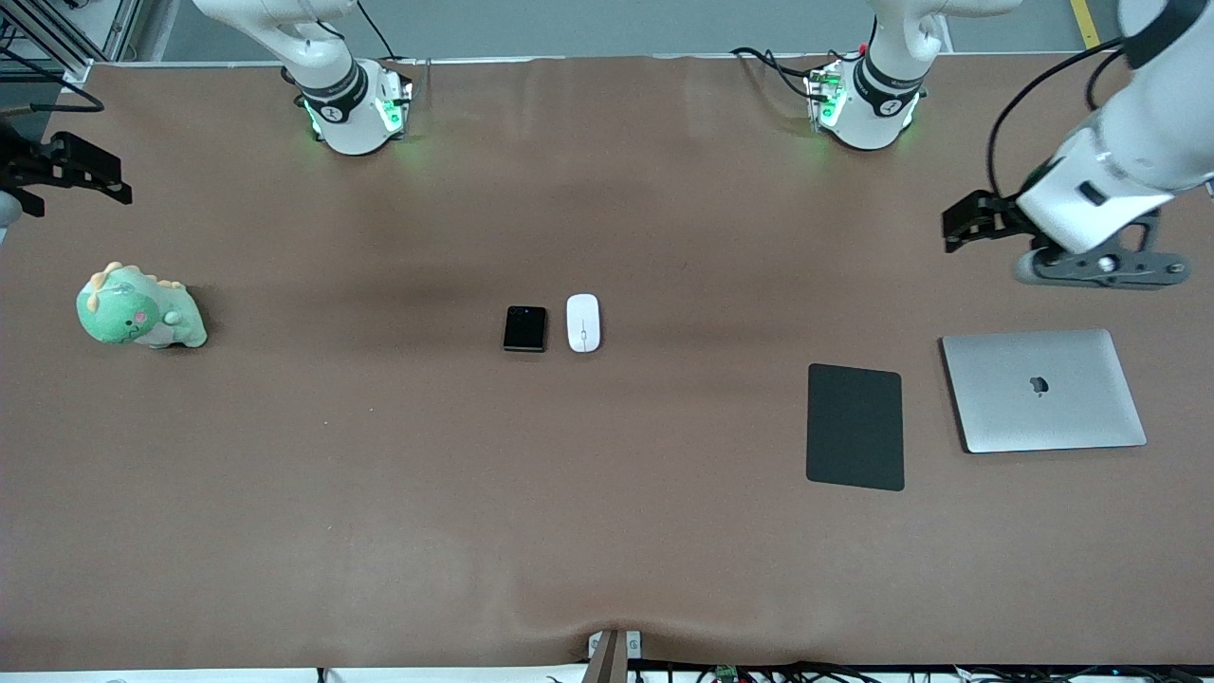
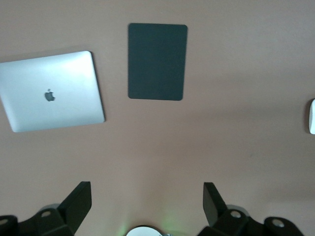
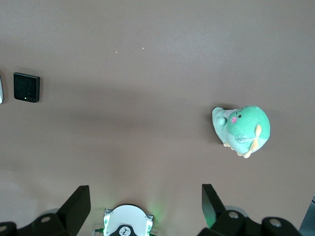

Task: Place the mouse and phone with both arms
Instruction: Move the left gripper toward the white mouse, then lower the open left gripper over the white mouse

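The white oval mouse (image 1: 583,323) and the glossy black folded phone (image 1: 524,328) lie side by side at the table's middle, the mouse toward the left arm's end. My left gripper (image 1: 960,228) hangs open and empty over the left arm's end of the table, close to the laptop. Its wrist view (image 2: 146,196) shows the mouse (image 2: 312,116) only at the picture's edge. My right gripper (image 1: 95,175) hangs open and empty over the right arm's end, close to a plush toy. Its wrist view (image 3: 145,199) shows the phone (image 3: 26,87) and a sliver of the mouse (image 3: 1,93).
A matte black pad (image 1: 855,426) and a shut silver laptop (image 1: 1043,390) lie at the left arm's end, both also in the left wrist view (pad (image 2: 157,61), laptop (image 2: 51,91)). A green dinosaur plush (image 1: 137,308) sits at the right arm's end and shows in the right wrist view (image 3: 243,129).
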Controlling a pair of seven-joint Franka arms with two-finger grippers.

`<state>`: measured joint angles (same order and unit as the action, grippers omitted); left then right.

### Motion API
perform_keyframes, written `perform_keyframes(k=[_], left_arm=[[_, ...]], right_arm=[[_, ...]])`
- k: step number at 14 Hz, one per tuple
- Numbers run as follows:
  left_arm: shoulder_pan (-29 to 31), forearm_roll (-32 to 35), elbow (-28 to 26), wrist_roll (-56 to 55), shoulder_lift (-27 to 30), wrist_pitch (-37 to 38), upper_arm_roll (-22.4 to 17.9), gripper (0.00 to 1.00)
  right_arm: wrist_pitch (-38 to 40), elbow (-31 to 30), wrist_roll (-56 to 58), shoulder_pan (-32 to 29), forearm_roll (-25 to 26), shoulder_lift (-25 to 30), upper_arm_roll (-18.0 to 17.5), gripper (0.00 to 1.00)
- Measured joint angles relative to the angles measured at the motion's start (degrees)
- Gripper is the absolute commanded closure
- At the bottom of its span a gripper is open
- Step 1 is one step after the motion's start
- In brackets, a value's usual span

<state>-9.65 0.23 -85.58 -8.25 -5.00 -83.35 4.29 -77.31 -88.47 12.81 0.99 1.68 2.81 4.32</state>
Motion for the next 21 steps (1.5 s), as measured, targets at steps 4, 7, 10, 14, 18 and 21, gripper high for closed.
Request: perform_keyframes(k=[4,7,10,14,18,21], left_arm=[[-3.4,-1.2,0.0,-4.4,-2.1,-1.5,0.1,0.0],[-5.5,-2.2,-0.1,-8.5,-3.7,-3.0,0.2,0.0],[-8.3,-3.8,-2.8,-12.5,-4.8,-7.5,0.4,0.0],[-13.9,-4.2,-8.7,-20.2,-5.1,-16.8,1.3,0.0],[-19.4,-4.2,-12.6,-27.7,-6.1,-25.5,1.6,0.0],[-22.5,-4.2,-13.0,-33.3,-10.1,-31.0,1.6,0.0]], right_arm=[[0.0,0.0,0.0,0.0,0.0,0.0,0.0,0.0],[-0.1,0.0,0.0,0.0,0.0,0.0,0.0,0.0],[-0.1,0.1,0.0,0.0,0.0,0.0,0.0,0.0],[-0.1,0.1,0.0,0.1,0.0,0.0,0.0,0.0],[-0.1,0.1,0.0,0.1,0.0,0.0,0.0,0.0],[-0.1,0.1,0.0,0.0,0.0,0.0,0.0,0.0]])
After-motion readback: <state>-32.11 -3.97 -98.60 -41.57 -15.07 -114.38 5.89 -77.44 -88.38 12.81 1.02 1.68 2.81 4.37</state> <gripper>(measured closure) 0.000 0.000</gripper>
